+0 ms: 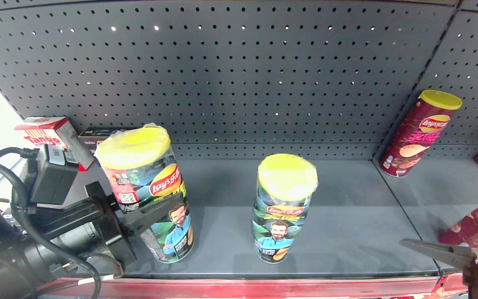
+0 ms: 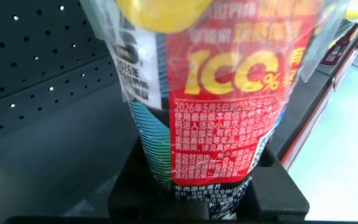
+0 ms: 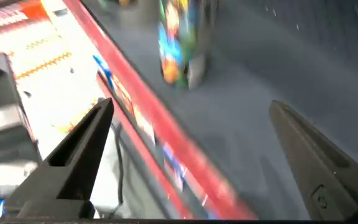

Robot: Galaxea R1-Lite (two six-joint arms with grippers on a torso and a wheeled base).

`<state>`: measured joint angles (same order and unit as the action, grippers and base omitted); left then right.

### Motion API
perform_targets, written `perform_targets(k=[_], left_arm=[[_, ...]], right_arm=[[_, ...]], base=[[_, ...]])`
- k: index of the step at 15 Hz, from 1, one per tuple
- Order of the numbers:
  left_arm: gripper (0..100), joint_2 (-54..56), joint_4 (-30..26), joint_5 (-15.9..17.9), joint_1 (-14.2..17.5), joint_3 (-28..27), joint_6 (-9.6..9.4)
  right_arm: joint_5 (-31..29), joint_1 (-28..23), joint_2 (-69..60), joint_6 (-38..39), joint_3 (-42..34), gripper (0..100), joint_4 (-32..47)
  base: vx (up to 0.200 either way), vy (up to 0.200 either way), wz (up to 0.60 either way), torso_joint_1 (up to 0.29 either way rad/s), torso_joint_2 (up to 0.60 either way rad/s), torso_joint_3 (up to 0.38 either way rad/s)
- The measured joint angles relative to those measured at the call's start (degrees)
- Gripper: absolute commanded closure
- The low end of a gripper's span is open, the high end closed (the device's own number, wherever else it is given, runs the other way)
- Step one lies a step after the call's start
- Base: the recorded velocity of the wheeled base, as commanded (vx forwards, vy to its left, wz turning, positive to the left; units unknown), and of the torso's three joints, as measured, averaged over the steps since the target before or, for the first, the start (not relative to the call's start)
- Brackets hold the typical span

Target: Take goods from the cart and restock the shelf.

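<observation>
Chips can, yellow-lidded, is upright at the shelf's front left, clamped in the left claw. A matching can stands to its right, well apart. A wafer box sits behind, and a maroon can stands at the far right. The right claw is spread apart by the shelf's front edge.

Yellow-lidded chip can standing upright at front of shelf, sitting clamped in left gripper. Matching second can standing upright to gripper's right, well apart.
</observation>
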<state>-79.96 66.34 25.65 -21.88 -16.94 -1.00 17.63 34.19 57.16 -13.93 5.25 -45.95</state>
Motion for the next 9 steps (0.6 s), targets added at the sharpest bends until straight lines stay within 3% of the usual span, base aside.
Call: perform_targets(k=[3, 9], left_arm=[[100, -0.02, 0.00, 0.00, 0.00, -0.09, -0.04], [100, -0.11, 0.00, 0.00, -0.09, -0.59, -0.06]], right_arm=[[-3.69, -0.44, -7.74, 2.67, -4.32, 0, 7.46], [-15.64, -0.68, -25.44, 7.45, -5.16, 0, 32.34]], base=[[0.000, 0.000, 0.00, 0.000, 0.00, 0.000], [0.000, 0.000, 0.00, 0.000, 0.00, 0.000]])
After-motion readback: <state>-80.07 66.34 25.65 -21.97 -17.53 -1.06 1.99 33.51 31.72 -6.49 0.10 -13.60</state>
